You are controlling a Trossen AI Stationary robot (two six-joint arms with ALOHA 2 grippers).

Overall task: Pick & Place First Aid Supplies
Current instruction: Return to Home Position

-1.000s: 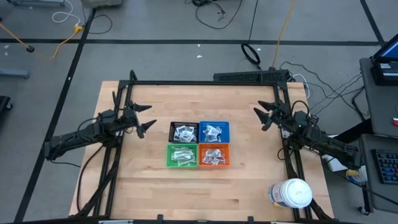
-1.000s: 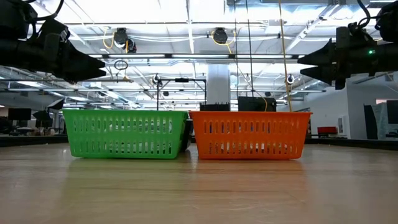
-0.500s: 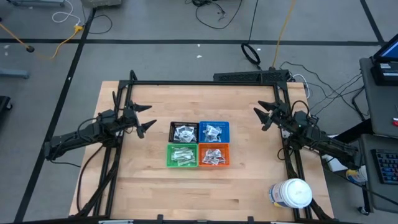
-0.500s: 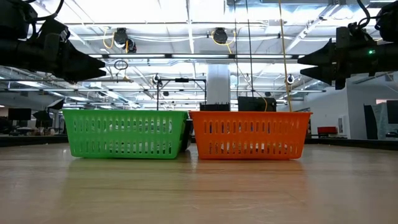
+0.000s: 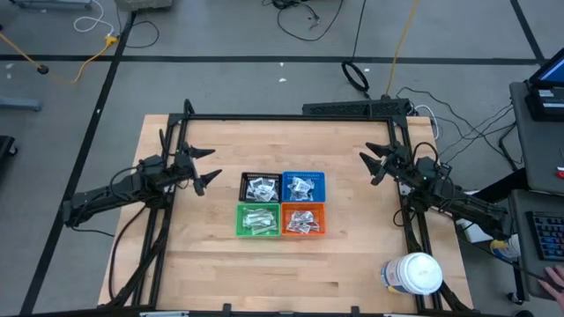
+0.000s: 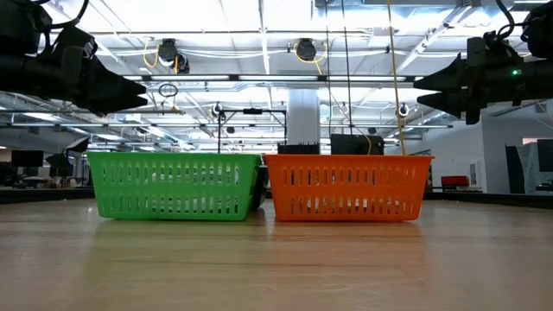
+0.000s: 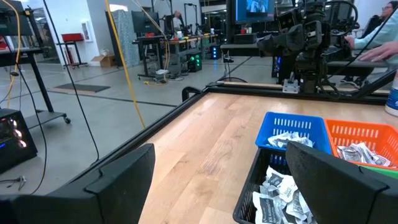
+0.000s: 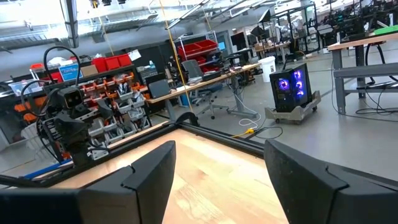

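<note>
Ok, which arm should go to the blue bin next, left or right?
Probably the right arm. The blue bin sits on its side of the cluster with nothing between them; the left arm would have to cross the black bin. Both have open, empty jaws.

1. The left gripper (image 5: 209, 165) hangs at 9 o'clock, its 2 fingers spread wide, pointing toward 3 o'clock.
2. The right gripper (image 5: 367, 167) hangs at 3 o'clock, fingers spread, pointing toward 9 o'clock.

Black bin (image 5: 244, 187); blue bin (image 5: 304, 175); green bin (image 6: 173, 185), orange bin (image 6: 346, 186), both slotted; packets (image 5: 262, 189) white, dark-printed; bench (image 5: 220, 255) pale woodgrain; jar (image 5: 416, 273) white.
</note>
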